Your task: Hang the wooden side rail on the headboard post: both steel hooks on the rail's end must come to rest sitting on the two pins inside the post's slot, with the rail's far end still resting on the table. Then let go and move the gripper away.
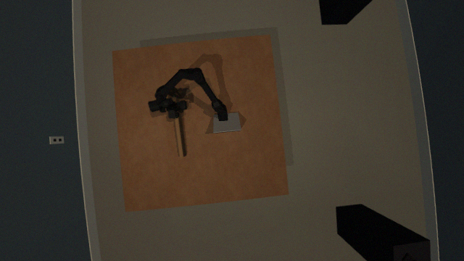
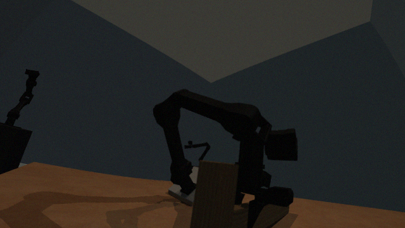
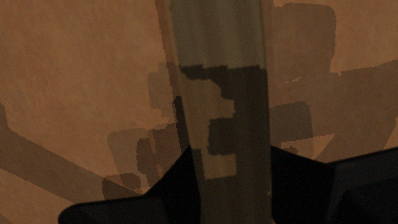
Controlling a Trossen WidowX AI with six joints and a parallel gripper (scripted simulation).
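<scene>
The wooden side rail [image 1: 180, 139] [image 2: 274, 213] [image 3: 220, 35] runs from under my gripper toward the lower part of the top view. My gripper [image 1: 174, 114] [image 2: 247, 205] [image 3: 218, 145] is shut on the rail, with a black finger on each side of it in the wrist view. The wooden headboard post [image 2: 215, 193] stands upright in the foreground of the exterior view and hides part of the rail there. The hooks, the slot and the pins are hidden, so I cannot tell whether they touch. Whether the rail's far end rests on the table is unclear.
My arm's grey base plate [image 1: 233, 126] [image 2: 174, 190] sits on the orange-brown table [image 1: 152, 177] [image 2: 79, 187] [image 3: 75, 45], to the rail's right in the top view. Black blocks [image 1: 377, 230] [image 2: 12, 147] stand off the table. Arm shadows cross the table and the rail.
</scene>
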